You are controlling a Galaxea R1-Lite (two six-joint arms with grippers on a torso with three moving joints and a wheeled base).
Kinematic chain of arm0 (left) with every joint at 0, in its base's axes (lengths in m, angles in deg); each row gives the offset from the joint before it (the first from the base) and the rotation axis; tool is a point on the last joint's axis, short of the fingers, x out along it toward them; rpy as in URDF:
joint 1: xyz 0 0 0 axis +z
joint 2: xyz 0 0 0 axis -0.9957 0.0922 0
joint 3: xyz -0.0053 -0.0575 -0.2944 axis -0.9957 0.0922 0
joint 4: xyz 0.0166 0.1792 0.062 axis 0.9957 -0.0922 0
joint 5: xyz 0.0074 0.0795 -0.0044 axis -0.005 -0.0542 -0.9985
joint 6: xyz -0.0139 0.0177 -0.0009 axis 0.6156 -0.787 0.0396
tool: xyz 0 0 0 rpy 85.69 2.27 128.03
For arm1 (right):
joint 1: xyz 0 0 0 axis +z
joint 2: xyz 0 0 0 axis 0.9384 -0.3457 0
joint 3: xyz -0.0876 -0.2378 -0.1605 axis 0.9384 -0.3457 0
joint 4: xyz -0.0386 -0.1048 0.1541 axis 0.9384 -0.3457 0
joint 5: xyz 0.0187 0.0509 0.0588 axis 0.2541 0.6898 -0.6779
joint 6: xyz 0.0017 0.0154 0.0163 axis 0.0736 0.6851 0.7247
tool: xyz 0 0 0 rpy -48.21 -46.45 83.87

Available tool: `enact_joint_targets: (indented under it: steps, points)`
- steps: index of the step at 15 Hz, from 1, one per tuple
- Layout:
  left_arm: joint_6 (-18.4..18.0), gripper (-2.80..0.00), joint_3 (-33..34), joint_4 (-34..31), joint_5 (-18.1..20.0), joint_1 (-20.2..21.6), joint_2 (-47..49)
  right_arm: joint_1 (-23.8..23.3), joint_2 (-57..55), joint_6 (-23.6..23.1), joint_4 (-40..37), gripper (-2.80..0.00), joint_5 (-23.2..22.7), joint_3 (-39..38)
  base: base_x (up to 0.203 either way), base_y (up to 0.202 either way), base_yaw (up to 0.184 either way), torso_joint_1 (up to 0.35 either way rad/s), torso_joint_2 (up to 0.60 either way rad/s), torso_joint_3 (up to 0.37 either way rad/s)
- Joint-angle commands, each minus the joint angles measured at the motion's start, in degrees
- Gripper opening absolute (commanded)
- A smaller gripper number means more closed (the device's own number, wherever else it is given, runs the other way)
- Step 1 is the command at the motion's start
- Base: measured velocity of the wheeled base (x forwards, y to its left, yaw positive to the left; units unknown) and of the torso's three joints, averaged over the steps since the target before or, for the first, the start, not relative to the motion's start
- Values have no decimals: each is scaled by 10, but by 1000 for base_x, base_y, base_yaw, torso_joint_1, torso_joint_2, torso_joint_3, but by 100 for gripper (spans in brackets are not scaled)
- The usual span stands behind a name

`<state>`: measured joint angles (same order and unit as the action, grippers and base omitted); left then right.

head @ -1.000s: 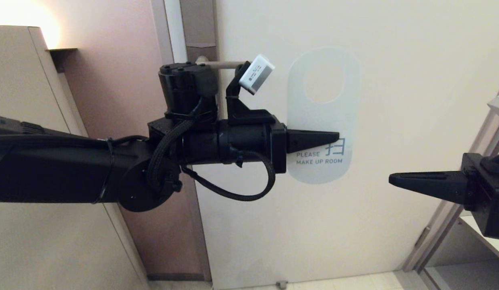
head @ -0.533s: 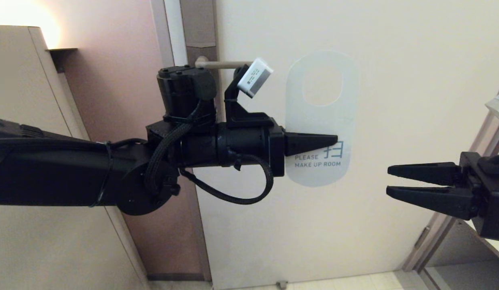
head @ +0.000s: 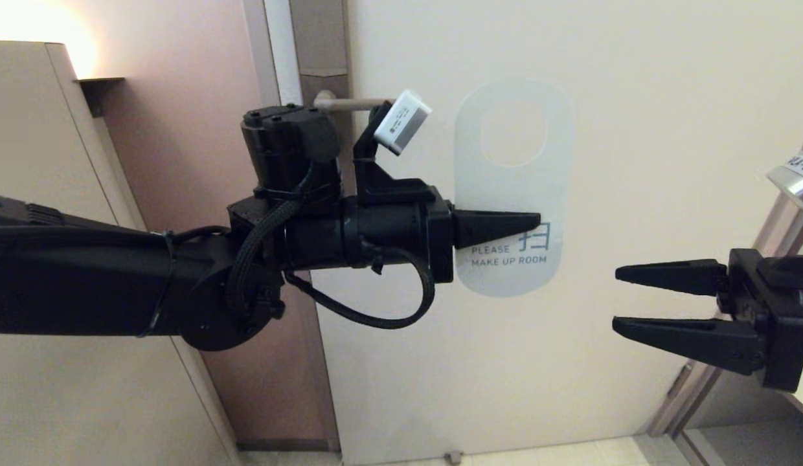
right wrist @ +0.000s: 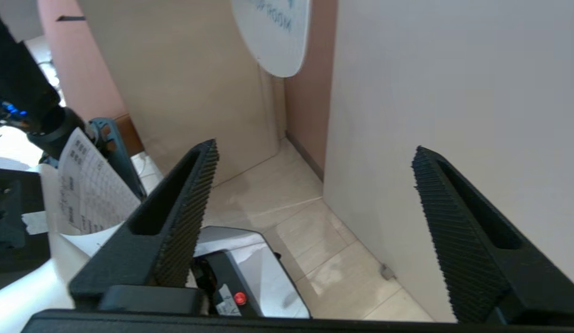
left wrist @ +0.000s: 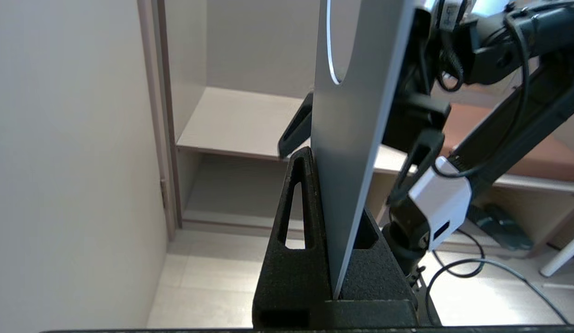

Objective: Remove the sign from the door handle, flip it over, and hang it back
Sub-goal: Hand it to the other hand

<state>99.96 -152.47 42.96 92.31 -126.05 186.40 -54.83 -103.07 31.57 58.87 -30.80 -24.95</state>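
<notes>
With the sign already off the door handle [head: 359, 102], we're at the turn-it-over step, far as I can judge. Going left to right: the lever sits just above and behind the left end effector [head: 534, 223], only its tip hidden by the wrist camera, and nothing hangs on the bit I can see. That left end effector is pinching the sign [head: 511, 188] by its left edge, about where the text starts; the wrist view shows the card clamped edge-on between the 2 fingers [left wrist: 296, 217]. White face with the blue "PLEASE MAKE UP ROOM" is toward the head camera, oval hole up top, above the end effector, and the card is held upright in front of the door [head: 634, 97].

Off to the right and a bit lower, well clear of the sign, the right end effector [head: 615, 299] is spread wide, tips pointing back at the card.

Looks like a handoff setup. Next move probably needs the right one to close in on the free right edge, get a firm pinch before the left lets go, then rotate so the blue face comes round.
</notes>
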Motion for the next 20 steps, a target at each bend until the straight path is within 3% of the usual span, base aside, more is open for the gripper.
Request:
enact_joint_targets:
  steps: [1, 6, 12, 20]
  points:
    - [7, -280, 1, 8, 3, 1, -1, 16, -14, 0, 1, 0, -2, 5, 0, 0, 0, 0, 0, 0]
    - [24, -280, 3, 33, 3, 0, 2, 45, -51, -1, 6, 0, -3, 39, 0, 0, 0, 0, 0, 0]
    - [26, -280, 23, 54, 2, 2, 0, 63, -92, 2, 79, 0, -3, 37, 0, 0, 0, 0, 0, 0]
    - [106, -280, 47, 163, -1, 6, 12, 110, -109, 2, 120, 0, -5, 55, 0, 0, 0, 0, 0, 0]
